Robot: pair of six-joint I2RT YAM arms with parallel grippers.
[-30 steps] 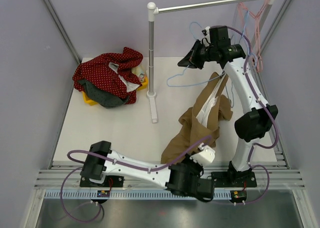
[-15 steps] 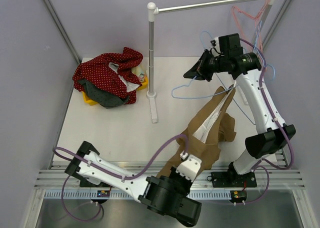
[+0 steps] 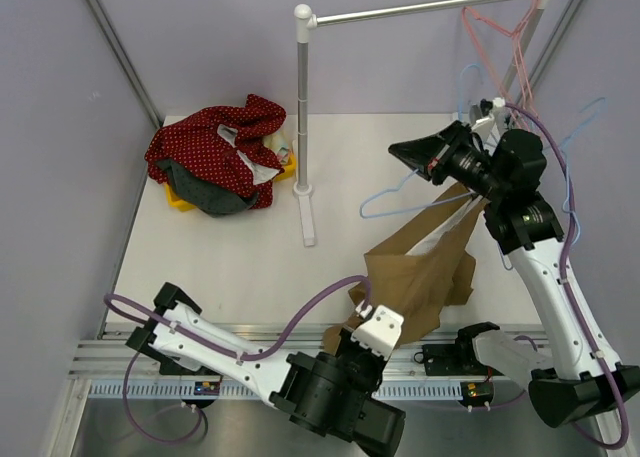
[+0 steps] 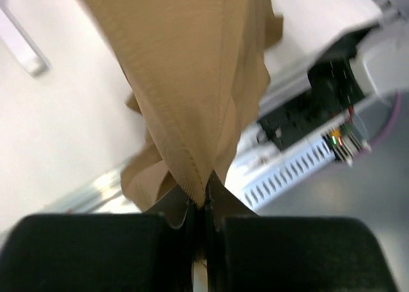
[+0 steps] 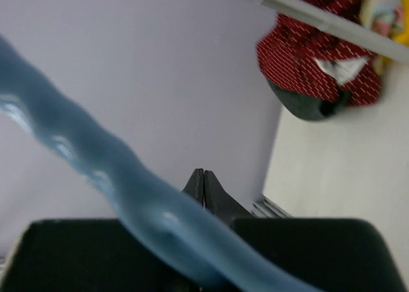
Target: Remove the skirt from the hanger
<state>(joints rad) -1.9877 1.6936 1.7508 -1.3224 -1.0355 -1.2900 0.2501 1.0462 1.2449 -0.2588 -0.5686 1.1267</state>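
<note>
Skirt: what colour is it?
Plain tan skirt, clearest in the left wrist view.

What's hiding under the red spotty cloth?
A dark grey garment and the edges of a yellow container peek out beneath the red spotty cloth. Anything deeper is covered.

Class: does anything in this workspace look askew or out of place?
The tan skirt hangs crooked, stretched between the left gripper pinching its edge and the tilted blue hanger in the right gripper. Far left, clothes spill over a yellow bin.
</note>
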